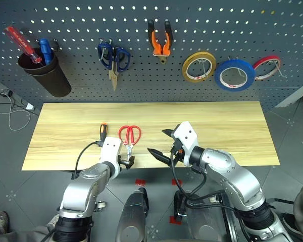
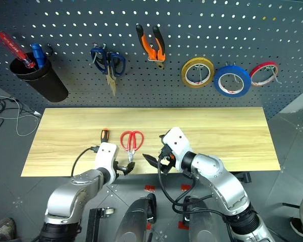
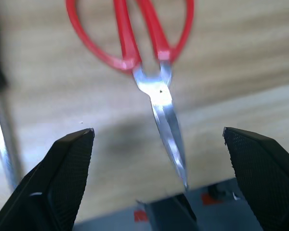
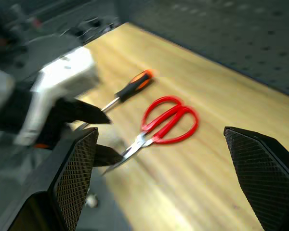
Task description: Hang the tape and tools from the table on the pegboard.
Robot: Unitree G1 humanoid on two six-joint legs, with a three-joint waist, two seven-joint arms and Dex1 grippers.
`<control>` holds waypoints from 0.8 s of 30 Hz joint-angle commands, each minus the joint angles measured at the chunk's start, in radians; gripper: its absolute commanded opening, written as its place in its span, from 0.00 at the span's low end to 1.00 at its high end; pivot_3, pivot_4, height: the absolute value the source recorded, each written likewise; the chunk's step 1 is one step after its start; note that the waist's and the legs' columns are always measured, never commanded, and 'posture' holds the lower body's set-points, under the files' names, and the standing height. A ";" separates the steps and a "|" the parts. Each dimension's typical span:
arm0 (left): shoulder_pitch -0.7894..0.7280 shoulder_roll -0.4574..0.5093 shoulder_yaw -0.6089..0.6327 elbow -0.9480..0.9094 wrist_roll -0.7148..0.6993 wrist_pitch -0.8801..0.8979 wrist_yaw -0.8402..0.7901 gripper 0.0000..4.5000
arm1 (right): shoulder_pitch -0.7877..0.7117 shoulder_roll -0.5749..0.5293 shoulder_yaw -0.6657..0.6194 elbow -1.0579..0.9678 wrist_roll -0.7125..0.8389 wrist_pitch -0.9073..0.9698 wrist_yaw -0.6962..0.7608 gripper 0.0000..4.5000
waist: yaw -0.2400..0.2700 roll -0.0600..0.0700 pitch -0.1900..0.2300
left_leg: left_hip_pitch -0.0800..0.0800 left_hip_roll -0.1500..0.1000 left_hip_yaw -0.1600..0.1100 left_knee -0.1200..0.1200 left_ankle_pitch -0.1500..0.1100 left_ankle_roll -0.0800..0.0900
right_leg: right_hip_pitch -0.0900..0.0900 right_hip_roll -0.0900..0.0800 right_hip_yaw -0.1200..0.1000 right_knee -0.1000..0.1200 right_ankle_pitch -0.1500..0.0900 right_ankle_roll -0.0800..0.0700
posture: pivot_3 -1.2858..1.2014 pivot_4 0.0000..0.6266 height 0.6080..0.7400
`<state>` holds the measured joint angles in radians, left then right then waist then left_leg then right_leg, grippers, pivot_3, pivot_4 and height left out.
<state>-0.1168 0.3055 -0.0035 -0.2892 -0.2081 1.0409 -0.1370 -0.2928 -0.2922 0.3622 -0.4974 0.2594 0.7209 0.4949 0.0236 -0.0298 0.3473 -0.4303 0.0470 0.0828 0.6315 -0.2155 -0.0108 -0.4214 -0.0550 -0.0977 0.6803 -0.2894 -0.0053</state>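
Observation:
Red-handled scissors [image 1: 130, 136] lie on the pale wood table [image 1: 222, 132], blades toward the near edge. Just to their left lies the slim black-and-orange screwdriver [image 1: 103, 132]. My left gripper [image 1: 126, 162] stands open at the near edge, right at the scissors' blade tips [image 3: 176, 154], with nothing between its fingers [image 3: 67, 168]. My right gripper [image 1: 159, 142] hangs open and empty above the table, to the right of the scissors [image 4: 168, 120]. On the pegboard [image 1: 192, 25] hang the orange-and-black pliers [image 1: 160, 43] and the blue tape [image 1: 235, 74].
A dark cup [image 1: 45, 70] with a red and a blue screwdriver hangs at the pegboard's left. Blue-handled scissors [image 1: 113, 58], a yellow tape ring [image 1: 198, 66] and a thin red tape ring [image 1: 267, 67] also hang there. Cables [image 1: 10, 103] lie on the floor at the left.

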 commanded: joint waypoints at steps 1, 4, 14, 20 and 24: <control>-0.043 -0.040 -0.016 0.063 0.041 -0.006 0.048 1.00 | -0.014 -0.009 0.006 -0.041 0.023 0.010 0.029 0.99 | 0.001 -0.001 0.001 | 0.000 0.000 0.000 0.000 0.000 0.000 | 0.000 0.000 0.000 0.000 0.000 0.000 | 0.53 0.59 1.00; -0.071 -0.059 -0.021 0.117 0.058 -0.009 0.060 1.00 | -0.023 -0.012 -0.002 -0.035 0.028 0.014 0.038 0.99 | 0.000 -0.002 0.001 | 0.000 0.000 0.000 0.000 0.001 -0.001 | 0.000 0.000 0.000 0.000 0.000 0.000 | 0.53 0.59 1.00; -0.168 -0.117 -0.039 0.318 0.086 0.017 0.044 0.45 | -0.032 -0.039 -0.080 -0.031 0.099 0.088 0.065 1.00 | 0.001 -0.002 0.000 | 0.001 -0.001 0.000 0.000 0.002 -0.003 | 0.002 -0.001 0.000 -0.001 0.000 0.000 | 0.51 0.57 1.00; -0.197 -0.099 -0.037 0.365 0.101 0.002 0.023 0.24 | -0.029 -0.062 -0.119 -0.044 0.157 0.148 0.081 1.00 | 0.001 0.001 -0.002 | 0.004 -0.001 0.000 0.000 0.002 -0.002 | 0.005 -0.001 0.000 0.000 0.000 0.000 | 0.51 0.56 1.00; -0.201 -0.091 -0.038 0.363 0.105 -0.018 0.009 0.24 | -0.029 -0.065 -0.125 -0.050 0.165 0.155 0.076 1.00 | 0.000 0.001 -0.002 | 0.010 -0.001 0.001 -0.001 0.000 0.000 | 0.010 -0.001 0.000 -0.001 0.000 0.000 | 0.51 0.54 1.00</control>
<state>-0.3567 0.2169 -0.0185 0.0163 -0.1057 1.0102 -0.1062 -0.3272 -0.3547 0.2522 -0.4978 0.4048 0.8807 0.5661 0.0235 -0.0287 0.3452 -0.4193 0.0458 0.0834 0.6307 -0.2156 -0.0107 -0.4103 -0.0559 -0.0974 0.6797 -0.2895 -0.0050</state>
